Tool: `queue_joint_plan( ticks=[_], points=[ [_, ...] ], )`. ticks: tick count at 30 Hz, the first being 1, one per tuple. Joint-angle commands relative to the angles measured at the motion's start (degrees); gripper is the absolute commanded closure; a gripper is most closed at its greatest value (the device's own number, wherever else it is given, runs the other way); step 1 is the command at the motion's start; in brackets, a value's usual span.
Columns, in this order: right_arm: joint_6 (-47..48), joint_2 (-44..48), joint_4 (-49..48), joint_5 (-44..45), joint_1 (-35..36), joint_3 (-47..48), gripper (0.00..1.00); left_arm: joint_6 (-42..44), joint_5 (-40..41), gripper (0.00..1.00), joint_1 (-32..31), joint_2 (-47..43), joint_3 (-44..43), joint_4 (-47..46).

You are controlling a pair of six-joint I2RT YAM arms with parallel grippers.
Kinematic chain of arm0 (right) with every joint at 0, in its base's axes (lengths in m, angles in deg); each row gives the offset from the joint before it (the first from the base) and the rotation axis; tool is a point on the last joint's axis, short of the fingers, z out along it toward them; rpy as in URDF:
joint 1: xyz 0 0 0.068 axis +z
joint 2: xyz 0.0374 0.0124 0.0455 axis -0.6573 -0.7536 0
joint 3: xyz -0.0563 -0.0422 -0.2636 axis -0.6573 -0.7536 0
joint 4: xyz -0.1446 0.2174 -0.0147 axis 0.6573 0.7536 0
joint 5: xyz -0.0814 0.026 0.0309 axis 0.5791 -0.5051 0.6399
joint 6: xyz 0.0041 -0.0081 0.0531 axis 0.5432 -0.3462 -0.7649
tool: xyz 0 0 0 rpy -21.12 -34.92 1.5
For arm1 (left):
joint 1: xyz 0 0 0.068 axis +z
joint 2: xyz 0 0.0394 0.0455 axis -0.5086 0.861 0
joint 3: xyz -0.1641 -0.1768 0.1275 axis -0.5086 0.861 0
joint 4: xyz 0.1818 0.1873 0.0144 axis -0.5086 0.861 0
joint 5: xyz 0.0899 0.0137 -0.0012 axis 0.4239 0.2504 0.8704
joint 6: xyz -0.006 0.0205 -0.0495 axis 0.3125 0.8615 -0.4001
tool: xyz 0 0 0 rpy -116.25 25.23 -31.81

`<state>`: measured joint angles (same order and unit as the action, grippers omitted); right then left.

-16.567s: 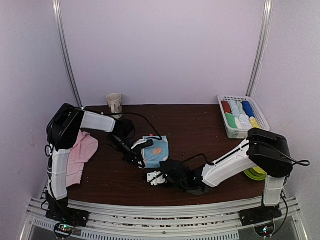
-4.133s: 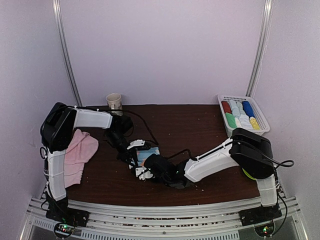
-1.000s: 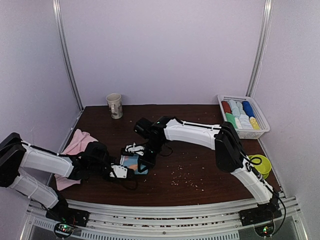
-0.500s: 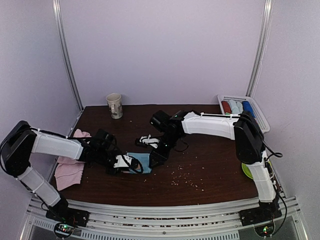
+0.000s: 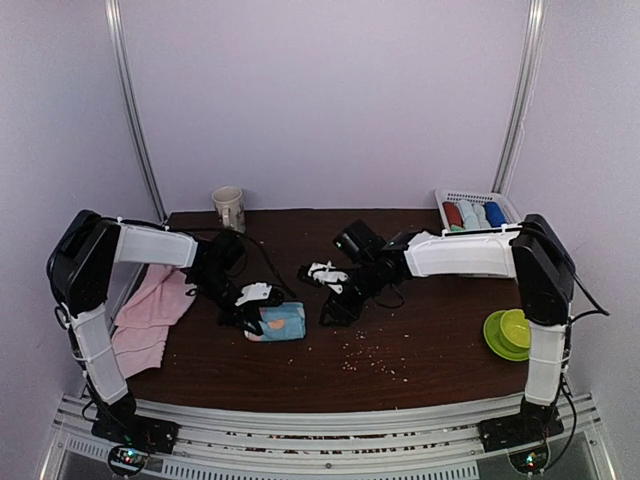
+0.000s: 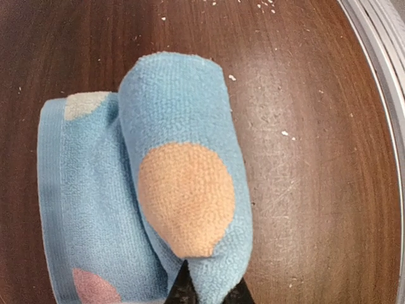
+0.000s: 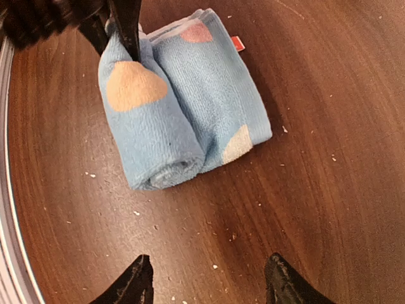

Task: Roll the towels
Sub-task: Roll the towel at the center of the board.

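the blue towel [image 5: 283,321] with orange, white and pink dots lies near the middle of the dark wooden counter [image 5: 430,335], a little toward the left arm. it is partly rolled. in the right wrist view a thick roll lies along 1 side, resting against the flat folded part that is not yet wound in. a small red tag shows at the folded part's far corner.

the left claw [image 6: 210,294] is clenched on 1 end of the roll, its 2 dark fingertips pinching the terry just past the big orange dot. the right claw [image 7: 209,288] is released, its 2 fingers spread wide with nothing between them. it hovers over bare wood just beside the other end of the roll, not touching it. from above, the 2 arms reach in from opposite sides, with the towel between them and closer to the left claw.

pale pink towels [image 5: 150,315] lie in a loose heap at the counter's left edge, beside the left arm. a white slatted basket [image 5: 475,195] stands at the far right corner, holding rolled cloths in red, pale and blue, partly hidden by the right arm. a mug [image 5: 229,208] stands at the far left by the wall. green dishes [image 5: 508,333] sit near the right edge. pale crumbs dot the wood to the right of the towel.
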<state>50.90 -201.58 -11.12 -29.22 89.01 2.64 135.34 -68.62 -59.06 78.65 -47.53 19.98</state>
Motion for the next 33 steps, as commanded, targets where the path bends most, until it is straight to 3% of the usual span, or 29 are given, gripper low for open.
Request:
queue_joint_plan(
  ticks=[1, 8, 12, 20, 33],
  points=[
    [4.69, 9.30, -15.61, 5.75, 1.23, -11.00, 0.39, 1.71, -2.29, 1.00, 1.97, 5.29, -3.31, 13.24],
    [14.01, 18.50, -35.40, 12.54, 4.47, -30.37, 0.38, 2.27, -4.90, 1.00, 4.23, 11.49, -9.25, 18.72],
    [19.68, 18.71, -42.63, 18.77, 8.28, -33.87, 0.37, 2.06, -5.06, 1.00, 5.40, 15.60, -13.02, 21.97],
    [29.29, 7.85, -41.25, 33.94, 16.42, -24.13, 0.36, 0.41, -3.81, 1.00, 5.93, 20.58, -18.07, 24.35],
    [33.19, -6.49, -32.96, 37.35, 19.10, -8.88, 0.33, 0.37, -2.88, 1.00, 5.91, 21.56, -19.41, 24.96]
  ],
)
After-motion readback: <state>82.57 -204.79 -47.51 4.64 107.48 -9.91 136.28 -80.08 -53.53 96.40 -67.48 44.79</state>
